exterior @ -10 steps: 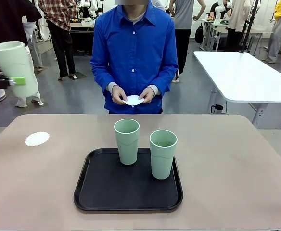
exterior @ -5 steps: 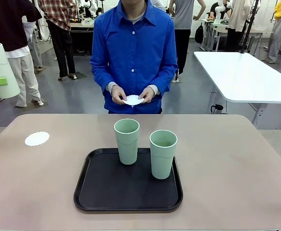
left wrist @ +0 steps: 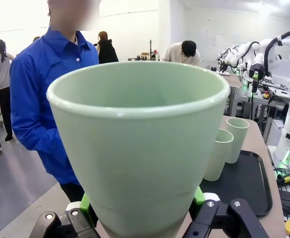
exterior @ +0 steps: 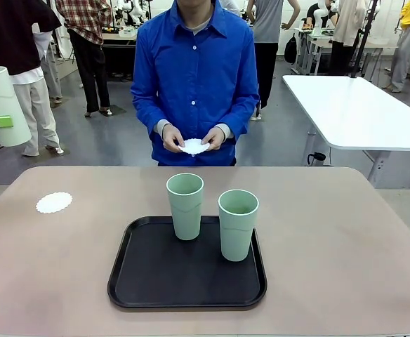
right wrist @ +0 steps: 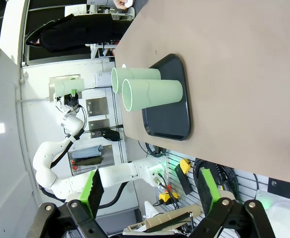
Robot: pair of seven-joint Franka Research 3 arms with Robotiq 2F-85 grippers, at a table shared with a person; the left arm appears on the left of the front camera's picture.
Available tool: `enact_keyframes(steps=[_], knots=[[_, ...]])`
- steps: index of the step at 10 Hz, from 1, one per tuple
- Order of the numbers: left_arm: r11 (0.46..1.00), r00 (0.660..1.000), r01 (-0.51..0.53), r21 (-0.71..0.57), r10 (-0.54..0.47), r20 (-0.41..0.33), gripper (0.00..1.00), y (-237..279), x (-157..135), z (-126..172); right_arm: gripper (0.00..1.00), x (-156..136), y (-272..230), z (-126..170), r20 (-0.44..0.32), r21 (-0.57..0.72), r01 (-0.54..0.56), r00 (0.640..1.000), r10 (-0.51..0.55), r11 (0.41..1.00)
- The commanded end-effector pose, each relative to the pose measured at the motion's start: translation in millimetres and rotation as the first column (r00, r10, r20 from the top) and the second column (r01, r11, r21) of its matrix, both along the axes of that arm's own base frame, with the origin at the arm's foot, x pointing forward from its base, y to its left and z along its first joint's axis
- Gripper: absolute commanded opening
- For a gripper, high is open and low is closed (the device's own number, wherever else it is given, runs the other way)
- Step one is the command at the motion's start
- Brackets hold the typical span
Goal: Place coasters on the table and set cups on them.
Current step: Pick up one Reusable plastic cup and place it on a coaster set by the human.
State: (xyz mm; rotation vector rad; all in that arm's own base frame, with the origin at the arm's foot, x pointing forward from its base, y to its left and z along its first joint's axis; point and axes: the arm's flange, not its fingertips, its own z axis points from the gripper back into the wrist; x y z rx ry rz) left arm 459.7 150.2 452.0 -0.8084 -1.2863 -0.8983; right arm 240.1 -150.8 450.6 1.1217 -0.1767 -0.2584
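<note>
One coaster [exterior: 54,203] is laid on the desk [exterior: 331,232] below the left jaws, which are clamped on a raised cup [exterior: 5,105]; two cups [exterior: 184,206] stand on the tray [exterior: 142,288], well apart from the wide, empty right jaws, no cup yet set.

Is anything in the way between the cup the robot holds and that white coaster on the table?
Nothing visible. The held cup hangs at the far left; the coaster lies bare, the tray well to its right.

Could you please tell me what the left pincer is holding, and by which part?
The left pincer holds a mint-green cup by its lower wall, squeezed from opposite sides.
</note>
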Motion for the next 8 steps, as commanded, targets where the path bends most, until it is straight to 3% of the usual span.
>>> enact_keyframes(steps=[1,4,6,8], knots=[[1.000,1.000,-0.007,-0.010,0.007,0.002,0.84,0.4,-0.8,2.8,1.00,0.3,-0.4,-0.3,0.012,0.010,-0.003,1.000,0.003,1.000],[1.000,1.000,0.000,0.000,0.000,0.000,0.84,0.1,0.0,0.0,1.00,0.3,-0.4,-0.3,0.012,0.010,-0.003,1.000,0.003,1.000],[0.994,0.994,0.106,0.023,-0.107,0.030,0.84,10.5,13.0,-30.5,1.00,0.3,-0.4,-0.3,0.012,0.010,-0.003,1.000,0.003,1.000],[0.991,0.990,0.127,0.042,-0.129,0.056,0.84,14.7,18.3,-58.4,1.00,0.3,-0.4,-0.3,0.012,0.010,-0.003,1.000,0.003,1.000]])
